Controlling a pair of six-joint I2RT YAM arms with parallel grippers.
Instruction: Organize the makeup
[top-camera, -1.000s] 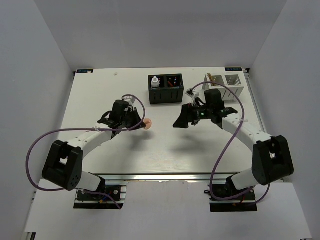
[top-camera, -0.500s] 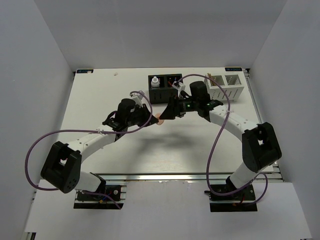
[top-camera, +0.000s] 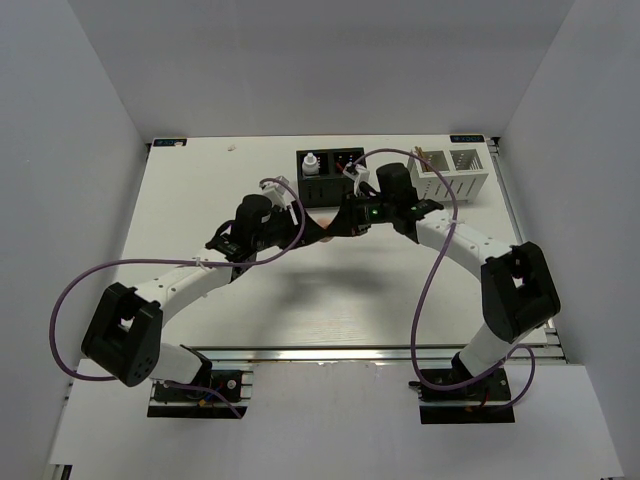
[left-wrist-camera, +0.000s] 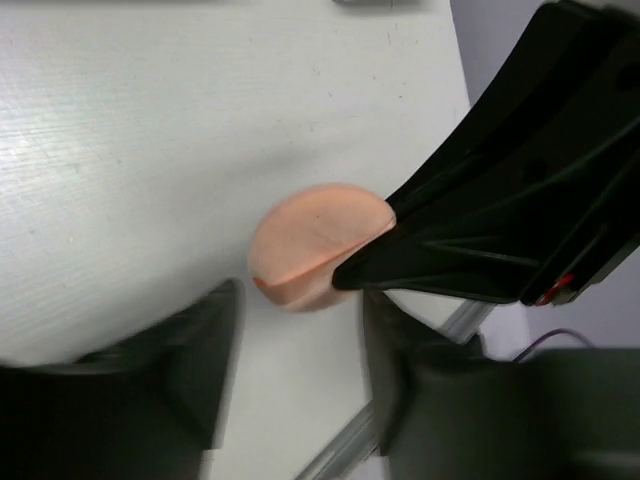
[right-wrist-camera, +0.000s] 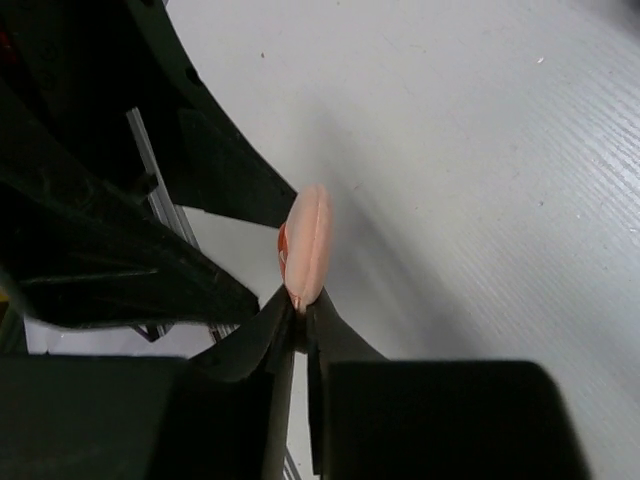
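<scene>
pink round makeup disc (left-wrist-camera: 315, 245), flat with a seam round its rim, hangs between the two grippers, with the white table (top-camera: 190, 190) behind it. in the top view this spot is just in front of the black two-compartment box (top-camera: 332, 190), near the middle of the table, and the disc itself is almost hidden by the arms.

right gripper (right-wrist-camera: 298, 305) has its black fingers nearly together, clamped on the thin edge of the disc; in its own view the disc stands edge-on above the fingertips. from the left wrist the same fingers come in from the right as a dark wedge touching the disc's right side.

left gripper (left-wrist-camera: 302, 300) has its fingers apart, and the lower edge of the disc sits just at their tips. they are blurred in that view, and i cannot tell whether they press on the disc or only stand beside it. in the right wrist view one of the left fingers reaches up to the disc's rim.

white bottle (top-camera: 311, 163) stands upright in the left compartment of the black box, and thin dark and red pencils (top-camera: 348, 161) lie in the right one. white slotted box (top-camera: 452, 171) sits just to the right of the black box, with a thin tan stick (top-camera: 420, 155) in its leftmost slot.
</scene>
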